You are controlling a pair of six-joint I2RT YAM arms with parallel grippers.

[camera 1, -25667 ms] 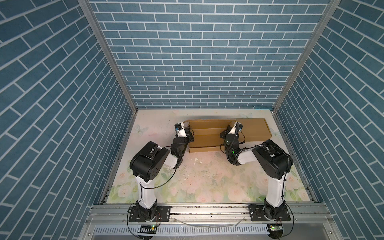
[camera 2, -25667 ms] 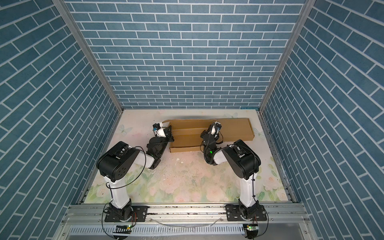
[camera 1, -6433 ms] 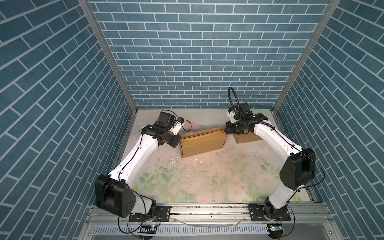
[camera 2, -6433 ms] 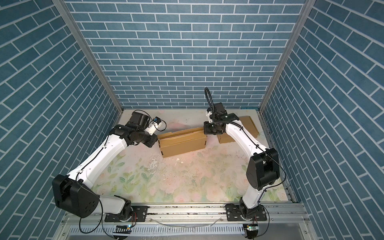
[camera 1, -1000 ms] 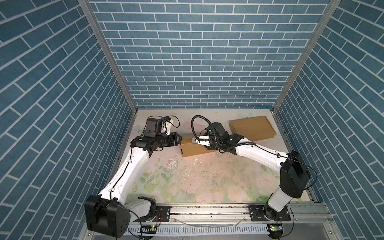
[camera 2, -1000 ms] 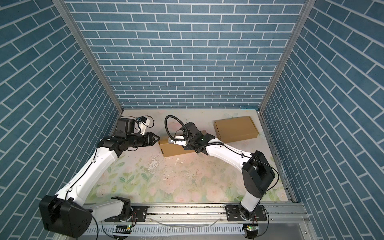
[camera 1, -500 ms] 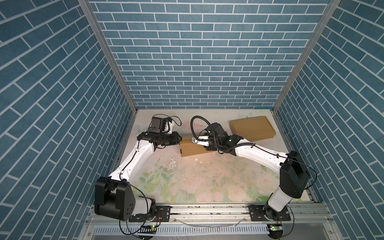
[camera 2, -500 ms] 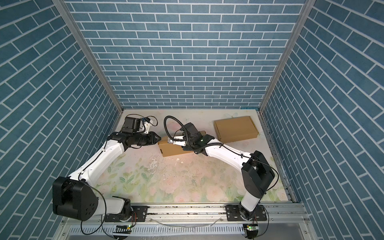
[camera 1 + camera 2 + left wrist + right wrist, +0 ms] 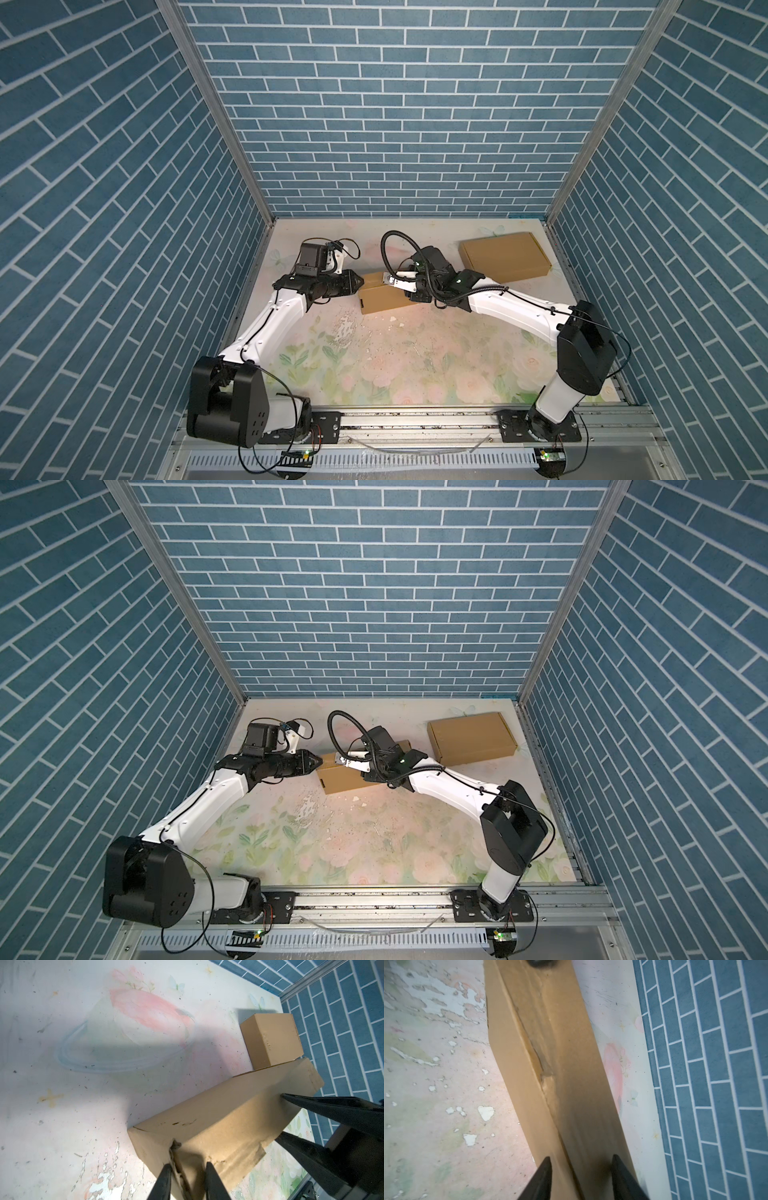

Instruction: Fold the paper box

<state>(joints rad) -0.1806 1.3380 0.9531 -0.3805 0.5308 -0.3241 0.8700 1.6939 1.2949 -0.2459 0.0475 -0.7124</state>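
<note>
The brown paper box (image 9: 382, 298) (image 9: 345, 778) lies closed and long on the floral table, left of centre. My left gripper (image 9: 360, 281) (image 9: 319, 762) (image 9: 187, 1166) is at its left end, narrowed onto the crumpled end flap (image 9: 187, 1153), whose torn edge sits between the fingers. My right gripper (image 9: 409, 293) (image 9: 368, 775) (image 9: 581, 1159) reaches in from the right. It is open, with its fingertips spread over the box's top (image 9: 566, 1084) near the other end. In the left wrist view its two black fingers (image 9: 311, 1105) show at that far end.
A second, flat brown box (image 9: 505, 257) (image 9: 471, 737) (image 9: 272, 1039) lies at the back right near the wall. The table (image 9: 415, 357) has scuffed, flaking patches in front of the paper box. Blue brick walls close in on three sides.
My left gripper has come in against the box's left end and its fingers have parted a little. The right gripper's fingers have spread wider over the box. The box has been folded shut, turned and shifted toward the front.
</note>
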